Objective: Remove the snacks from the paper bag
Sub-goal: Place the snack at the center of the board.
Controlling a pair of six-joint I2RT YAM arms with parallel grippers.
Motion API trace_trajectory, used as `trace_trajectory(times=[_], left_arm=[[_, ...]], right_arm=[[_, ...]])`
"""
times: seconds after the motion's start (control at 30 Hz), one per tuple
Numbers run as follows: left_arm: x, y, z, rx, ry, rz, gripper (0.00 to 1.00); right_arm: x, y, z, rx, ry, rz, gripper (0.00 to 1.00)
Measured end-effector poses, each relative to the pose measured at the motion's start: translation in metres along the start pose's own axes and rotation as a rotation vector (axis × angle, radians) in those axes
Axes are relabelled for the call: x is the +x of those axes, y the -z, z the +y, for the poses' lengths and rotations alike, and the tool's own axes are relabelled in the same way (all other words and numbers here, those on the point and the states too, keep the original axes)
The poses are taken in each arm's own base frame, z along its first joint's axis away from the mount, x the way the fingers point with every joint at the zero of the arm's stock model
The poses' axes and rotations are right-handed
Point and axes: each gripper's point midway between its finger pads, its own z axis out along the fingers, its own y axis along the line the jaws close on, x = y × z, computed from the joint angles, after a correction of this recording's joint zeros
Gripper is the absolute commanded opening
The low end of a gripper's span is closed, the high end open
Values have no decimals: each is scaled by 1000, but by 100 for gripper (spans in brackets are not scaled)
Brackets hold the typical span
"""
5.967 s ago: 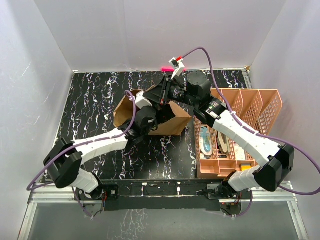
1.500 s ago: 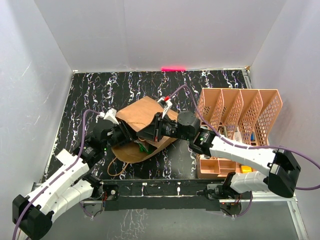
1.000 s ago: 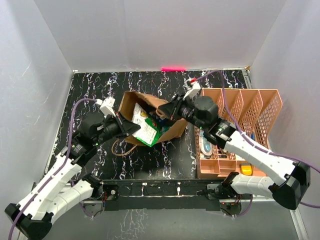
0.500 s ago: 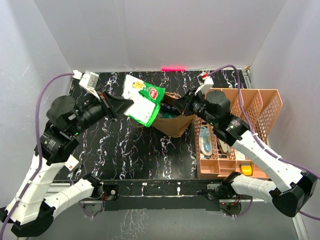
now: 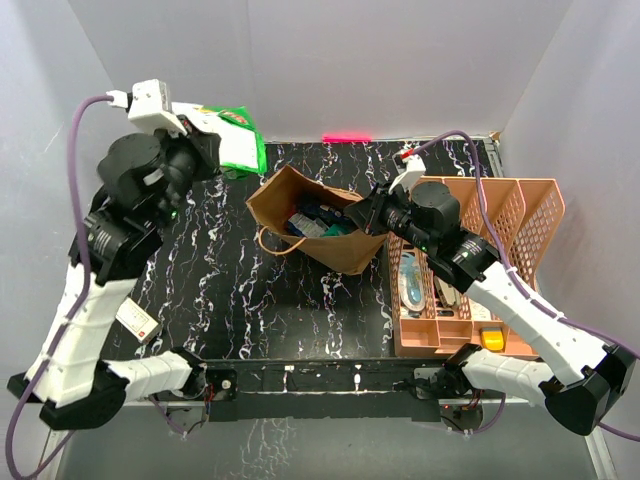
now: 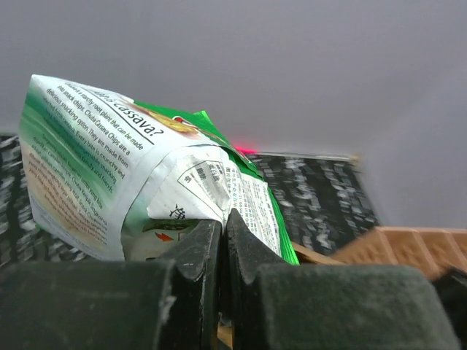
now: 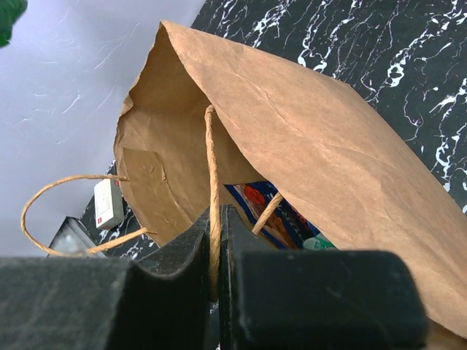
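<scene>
Left gripper [image 5: 213,140] is moving way up over the far-left corner of the table [image 5: 200,280]. Its fingers [image 6: 191,251] are squeezed tight on the lower edge of the green-white packet [image 5: 236,140]. From the top cam I mostly get the green end and a bit of white, and I can't really see the grip at all. The left wrist cam fixes that: the fingers are pinched with basically no gap, the packet's crinkled fold is caught between them, and the white side with "CASSAVA?" printed on it faces the lens. What that cam can't tell me is how far the packet is from the bag. Overhead it's well apart, off to the left.

The paper bag [image 5: 330,240] sits mid-table, mouth tipped up toward the top cam, just beside the pink organiser [image 5: 500,205]. Right gripper [image 5: 366,212] is at the bag's right rim. Overhead I can't tell the gap there, but the right wrist cam shows the fingers [image 7: 168,284] narrow, nipped on one cord handle [image 7: 212,168] where it runs down between them. The other handle loop [image 7: 55,193] hangs outside on the left.

More snacks [image 5: 308,222] are in the bag. The wrist view only catches a blue-red one plus a sliver of green.
</scene>
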Motion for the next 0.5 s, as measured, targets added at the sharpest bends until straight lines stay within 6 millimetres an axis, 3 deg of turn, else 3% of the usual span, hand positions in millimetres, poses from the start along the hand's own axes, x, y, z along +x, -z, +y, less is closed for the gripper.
trace_trajectory(times=[0.17, 0.37, 0.5], left_arm=[[22, -22, 58, -362, -88, 69, 0], [88, -22, 93, -500, -121, 186, 0], [112, -25, 107, -543, -105, 225, 0]], right_arm=[[0, 2, 0, 2, 2, 1, 8], [0, 3, -1, 4, 5, 2, 8], [2, 3, -1, 5, 4, 9, 8]])
